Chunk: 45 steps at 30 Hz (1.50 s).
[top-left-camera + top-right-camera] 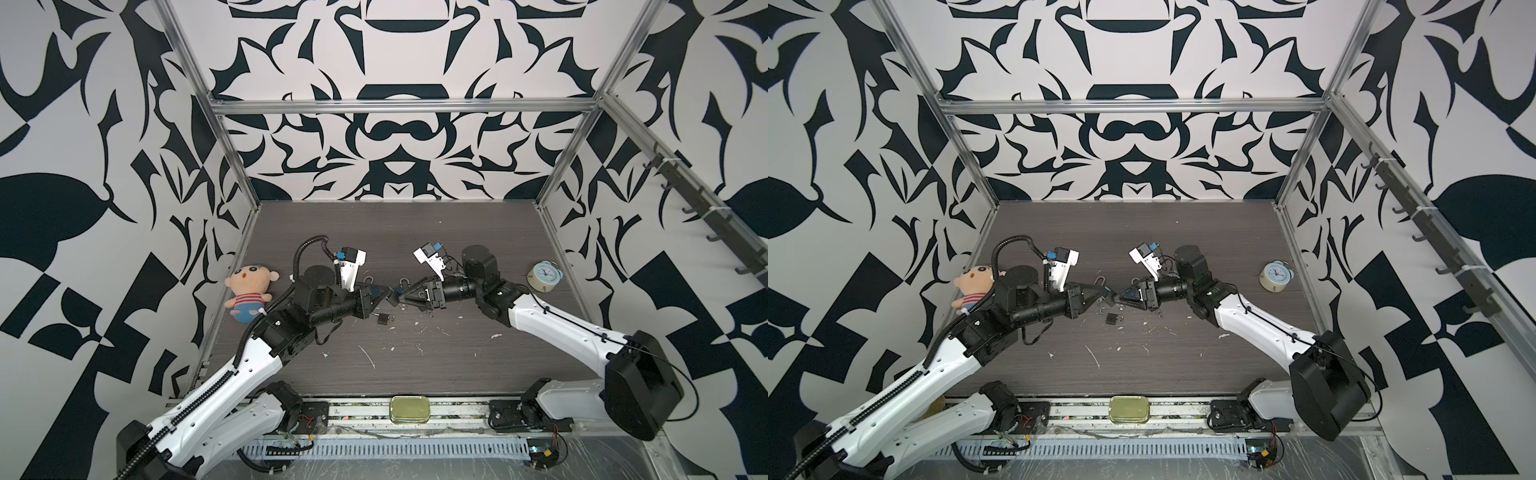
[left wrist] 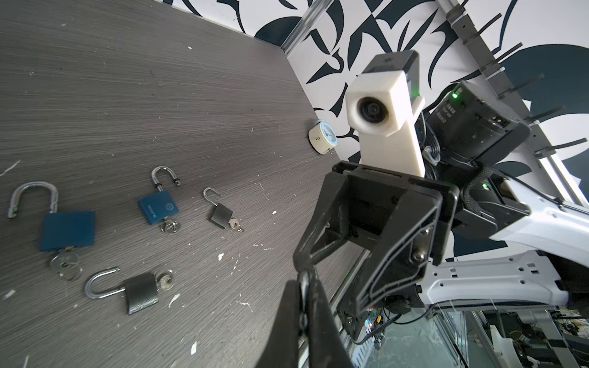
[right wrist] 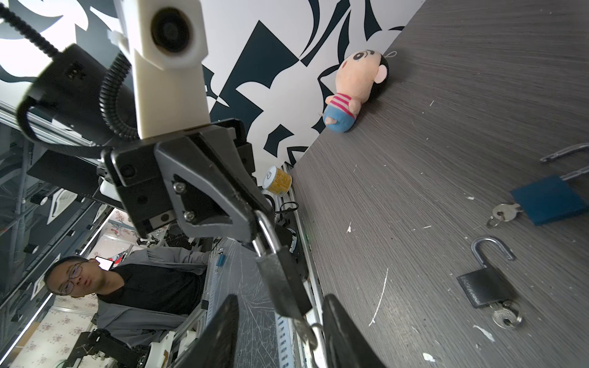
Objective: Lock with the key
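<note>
- Plush doll (image 1: 973,280): well left of the held padlock (image 3: 283,280). It is soft, with a striped shirt, and its body is mostly in plain view beside the left arm.
- Left gripper (image 3: 259,227): clenched on the held padlock's steel shackle (image 3: 266,234), keeping it in the air above the table (image 1: 415,232). The black fingers cover the shackle's bend; both its legs reach the body, but I cannot tell whether it is latched.
- Held padlock: a dark, flat, rectangular body. In both top views it is nearly lost between the 2 gripper tips.
- Key (image 3: 304,334): it sticks out of the held padlock's base with a ring on it, blurred.
- 4 more padlocks lie on the table near and below the held padlock, each with an open shackle and a key in it: large blue padlock (image 2: 67,229), smaller blue padlock (image 2: 159,210), small dark padlock (image 2: 221,216) and dark padlock (image 2: 140,294).
- Right gripper (image 3: 281,299): released. Its 2 fingers are spread either side of the held padlock's base and key, gripping nothing.
- Alarm clock (image 1: 544,276): well right of the held padlock. It is round, with a pale blue face.
- Table: dark grey wood grain, flecked with white scraps.
</note>
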{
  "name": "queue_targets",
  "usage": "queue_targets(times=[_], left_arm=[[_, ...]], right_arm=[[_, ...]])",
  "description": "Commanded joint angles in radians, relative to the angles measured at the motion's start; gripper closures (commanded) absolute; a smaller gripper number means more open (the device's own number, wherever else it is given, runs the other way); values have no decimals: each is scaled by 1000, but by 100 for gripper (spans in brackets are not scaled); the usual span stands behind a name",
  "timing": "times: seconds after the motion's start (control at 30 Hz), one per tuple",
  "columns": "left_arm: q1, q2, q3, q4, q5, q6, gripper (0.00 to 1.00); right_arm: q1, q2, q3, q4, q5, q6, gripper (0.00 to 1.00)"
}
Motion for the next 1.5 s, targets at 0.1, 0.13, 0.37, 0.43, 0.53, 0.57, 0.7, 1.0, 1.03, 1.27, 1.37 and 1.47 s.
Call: queue_targets(times=[0.1,0.13,0.37,0.43,0.53,0.57,0.7,1.0,1.03,1.27,1.37,1.47], left_arm=[[13,-11,39,26,22,-32,100],[13,-12,38,29,22,-35,100],[23,-19,33,48,21,-56,100],[26,-21,32,56,25,-62,100],[28,-25,32,57,15,-70,100],[29,-28,32,58,13,-71,100],[34,-32,30,59,1,-76,100],[36,-32,18,75,-5,-93,100],[34,-32,18,77,-6,-94,100],[39,-35,13,83,-16,-101,100],[41,-38,11,86,-17,-103,100],[45,-45,7,85,-24,-103,100]], right_arm=[[3,-12,2,67,-35,6,55],[4,-9,2,71,-37,8,55],[3,4,-7,93,-44,24,55],[3,9,-8,96,-45,25,55],[4,13,-9,99,-47,29,56],[3,12,-11,103,-48,32,57],[5,12,-15,112,-52,40,64],[8,20,-17,128,-56,53,75],[8,21,-15,128,-57,55,76],[10,28,-17,131,-58,58,80],[10,28,-18,130,-56,59,90],[9,30,-19,133,-53,63,100]])
